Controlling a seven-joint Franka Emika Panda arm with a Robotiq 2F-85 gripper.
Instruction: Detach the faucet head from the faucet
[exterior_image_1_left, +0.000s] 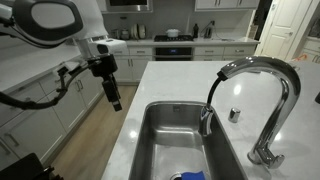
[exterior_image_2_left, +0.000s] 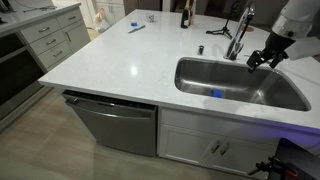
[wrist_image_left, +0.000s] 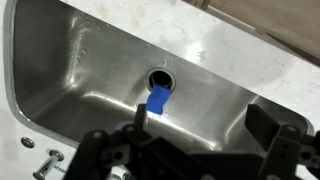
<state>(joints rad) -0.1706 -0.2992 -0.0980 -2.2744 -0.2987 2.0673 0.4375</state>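
The faucet (exterior_image_1_left: 270, 90) is a tall chrome gooseneck at the sink's far rim; it also shows in an exterior view (exterior_image_2_left: 238, 35). The faucet head (exterior_image_1_left: 205, 123) hangs below the spout's tip on a dark curved hose (exterior_image_1_left: 212, 92), over the basin. My gripper (exterior_image_1_left: 115, 102) is open and empty, and hangs in the air apart from the faucet. In an exterior view it (exterior_image_2_left: 258, 60) is over the sink beside the faucet. In the wrist view its two dark fingers (wrist_image_left: 205, 125) are spread above the basin floor. The faucet head is out of the wrist view.
The steel sink (exterior_image_1_left: 150, 140) is set in a white counter (exterior_image_2_left: 120, 60). A blue object (wrist_image_left: 158, 100) lies at the drain and shows in both exterior views (exterior_image_1_left: 190, 176) (exterior_image_2_left: 215, 95). A small round chrome knob (exterior_image_1_left: 235, 115) stands by the faucet. Bottles (exterior_image_2_left: 184, 15) stand at the counter's far edge.
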